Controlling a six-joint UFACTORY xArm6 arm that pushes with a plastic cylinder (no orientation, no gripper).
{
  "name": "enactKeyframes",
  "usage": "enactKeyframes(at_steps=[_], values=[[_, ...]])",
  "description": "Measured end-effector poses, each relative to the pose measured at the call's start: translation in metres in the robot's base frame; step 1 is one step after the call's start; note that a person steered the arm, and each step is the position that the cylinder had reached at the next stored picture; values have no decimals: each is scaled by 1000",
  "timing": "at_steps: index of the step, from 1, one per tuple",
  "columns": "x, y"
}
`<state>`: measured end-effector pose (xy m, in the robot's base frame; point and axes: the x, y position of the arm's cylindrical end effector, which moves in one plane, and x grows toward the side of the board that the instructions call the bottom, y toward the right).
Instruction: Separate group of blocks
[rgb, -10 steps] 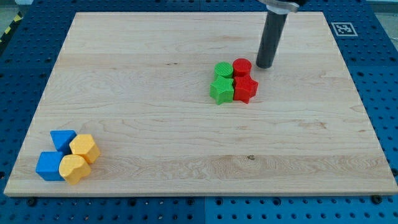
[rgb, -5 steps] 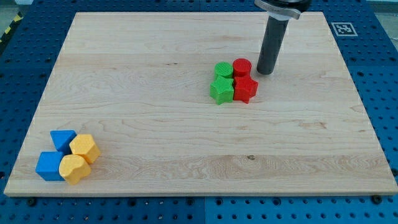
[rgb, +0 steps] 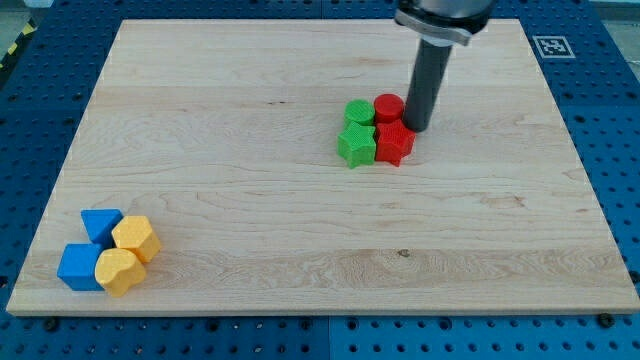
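Note:
A tight group of blocks sits right of the board's middle: a green cylinder (rgb: 359, 112), a red cylinder (rgb: 388, 108), a green star-shaped block (rgb: 356, 145) and a red star-shaped block (rgb: 394, 144). My tip (rgb: 417, 128) stands on the board right against the right side of the two red blocks, at the seam between them. A second group lies at the bottom left: a blue triangular block (rgb: 101, 225), a blue cube (rgb: 79, 267) and two yellow blocks (rgb: 134, 239) (rgb: 118, 272).
The wooden board (rgb: 250, 200) lies on a blue pegboard table. A small printed marker (rgb: 550, 46) is on the table, just right of the board's top right corner.
My tip has moved down and left, from a gap right of the red cylinder to right up against the red blocks. The blocks have not visibly shifted.

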<state>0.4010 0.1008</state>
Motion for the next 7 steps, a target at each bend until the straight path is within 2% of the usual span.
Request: enactKeyframes(at_steps=[3, 4, 5, 7], values=[[3, -54], [26, -32], [28, -14], [52, -12]])
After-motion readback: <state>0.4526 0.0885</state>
